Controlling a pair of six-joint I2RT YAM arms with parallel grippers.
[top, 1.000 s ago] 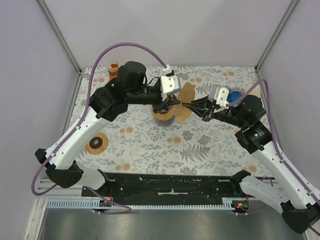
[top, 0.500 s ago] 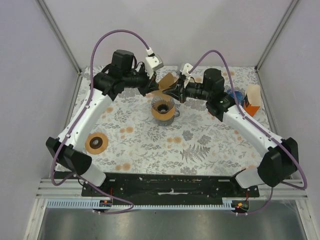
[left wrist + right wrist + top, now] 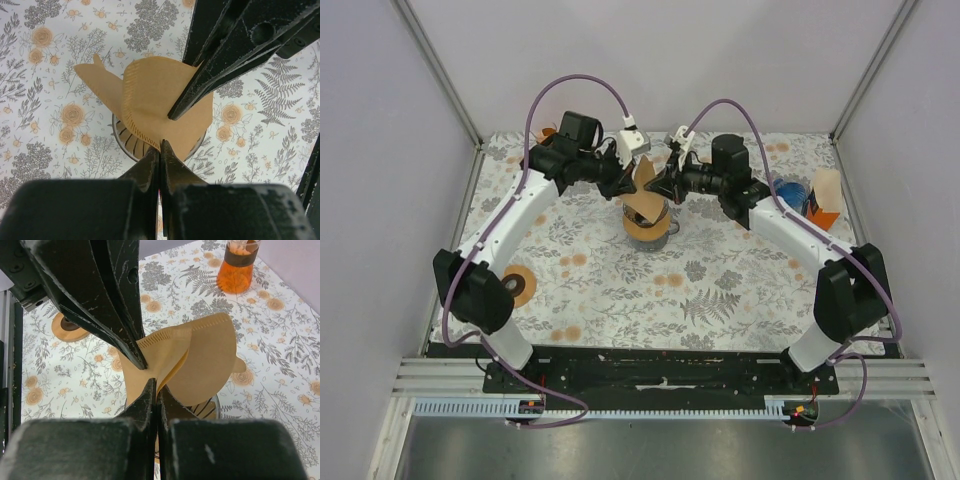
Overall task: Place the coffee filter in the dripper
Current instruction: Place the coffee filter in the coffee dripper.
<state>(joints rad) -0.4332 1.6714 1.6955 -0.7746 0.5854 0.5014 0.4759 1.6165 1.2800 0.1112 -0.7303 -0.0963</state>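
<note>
Right now both of my pincers meet over the far middle of the surface (image 3: 720,290). My left pincer (image 3: 160,150) is pressed narrow on the coffee filter (image 3: 150,95), nipping its lower edge, and the paper stands up beyond the tips. My right pincer (image 3: 156,390) is likewise clamped tight on the same filter, pinching another fold of it from the opposite side. In each wrist view the other pincer's dark tips come in from above and bite the paper close by.

The filter is brown and partly spread open, with its crimped seam showing and a small tab sticking out at one side. It hangs just above the dripper (image 3: 646,225), its lower part over the dripper's mouth. Whether the paper touches the ribbed inside wall I cannot tell.

Elsewhere, a glass jar of orange liquid (image 3: 237,267) stands at the far left corner. A brown round disc (image 3: 513,286) lies near the left edge. An orange carton (image 3: 825,200) stands beside a blue object (image 3: 790,190) near the right edge.
</note>
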